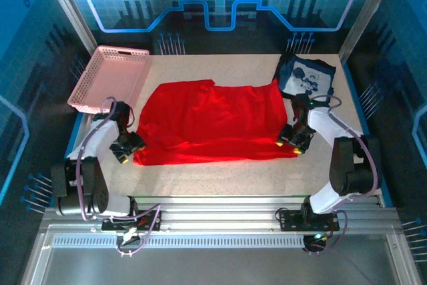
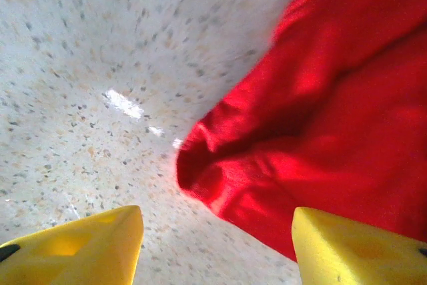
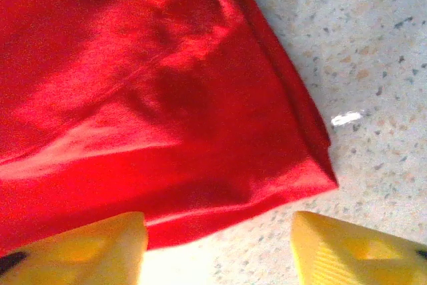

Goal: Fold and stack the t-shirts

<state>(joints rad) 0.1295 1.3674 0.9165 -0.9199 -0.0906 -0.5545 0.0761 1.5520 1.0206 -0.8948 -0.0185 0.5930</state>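
Yellow tips up close: your left fingers [image 1: 127, 146] stand wide apart at the near-left corner of the red t-shirt [image 1: 213, 121], gripping nothing, with the bunched cloth edge just ahead of the gap. Same deal on the other side. Your right fingers [image 1: 293, 139] are spread open over the near-right corner and hold nothing either. That shirt lies spread across the middle of the bench [image 1: 220, 178], a bit wrinkled. Your navy t-shirt [image 1: 307, 77] sits crumpled at the far right, right beside the red one's corner. Over at the far left is the pink basket [image 1: 110, 75].
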